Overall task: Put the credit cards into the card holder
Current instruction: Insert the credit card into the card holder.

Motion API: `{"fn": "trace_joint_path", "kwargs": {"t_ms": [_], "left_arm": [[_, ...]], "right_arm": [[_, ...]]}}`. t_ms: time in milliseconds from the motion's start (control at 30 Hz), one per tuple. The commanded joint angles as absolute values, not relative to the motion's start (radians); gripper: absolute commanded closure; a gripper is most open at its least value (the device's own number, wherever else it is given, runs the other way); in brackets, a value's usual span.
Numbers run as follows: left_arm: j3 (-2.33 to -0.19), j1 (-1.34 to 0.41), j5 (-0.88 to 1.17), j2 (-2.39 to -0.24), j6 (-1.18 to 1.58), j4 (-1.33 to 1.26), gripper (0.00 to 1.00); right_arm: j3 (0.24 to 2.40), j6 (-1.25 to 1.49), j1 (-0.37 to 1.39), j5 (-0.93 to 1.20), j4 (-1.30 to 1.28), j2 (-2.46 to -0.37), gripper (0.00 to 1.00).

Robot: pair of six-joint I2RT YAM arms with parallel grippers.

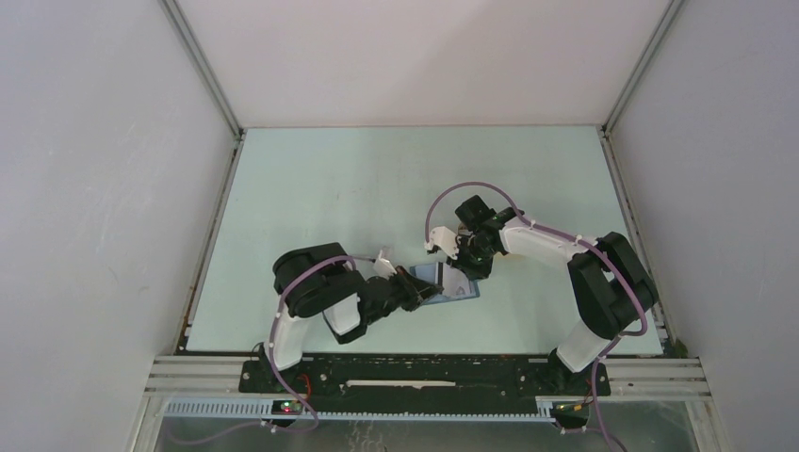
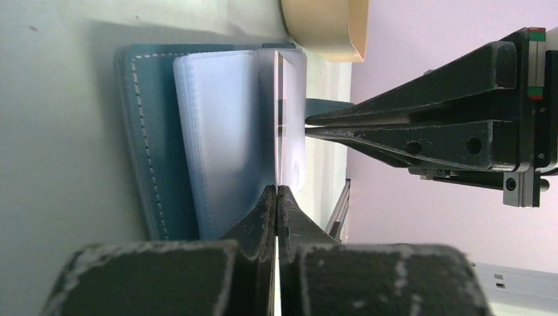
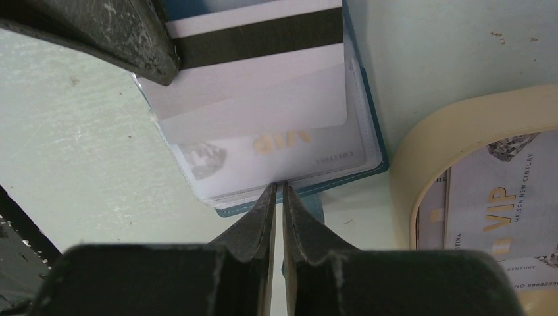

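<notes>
Left arm feeds, right arm braces, tips nose to nose across the card holder (image 2: 151,131).

Nearest the bases, left gripper (image 2: 278,197) is clamped tight on the striped credit card (image 3: 256,39), which overlaps the open holder mid-table. Its long axis runs crosswise to the line between the grippers, so I'd push short-axis first, straight toward the right gripper (image 3: 279,192). That one is nearly closed, apparently nipping a clear pocket edge. Beyond it, the tray (image 3: 408,171) holds spare cards (image 3: 493,204).

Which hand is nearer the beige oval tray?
Right. The right hand is at the edge of the card holder just beside the beige tray; the left hand is at its opposite end, farther off.
</notes>
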State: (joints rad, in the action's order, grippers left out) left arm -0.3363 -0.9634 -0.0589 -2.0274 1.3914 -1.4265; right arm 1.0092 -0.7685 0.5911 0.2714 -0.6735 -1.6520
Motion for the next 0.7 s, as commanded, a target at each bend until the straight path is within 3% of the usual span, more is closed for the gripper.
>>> {"fn": "trace_joint_path", "kwargs": {"t_ms": [0,267,667], "left_arm": [[-0.376,-0.999,-0.086,-2.054,1.404,-1.421,1.0],[-0.375,-1.006,-0.088,-2.053,1.407,-1.421,0.95],[-0.365,-1.002,-0.078,-2.037,1.386,-1.424,0.65]], "right_arm": [[1.039,-0.754,0.609,0.305,-0.704,-1.663,0.84],[1.061,-0.718,0.592,0.349,-0.71,-1.649,0.82],[1.073,-0.557,0.484,0.611,-0.648,-1.556,0.8]]}}
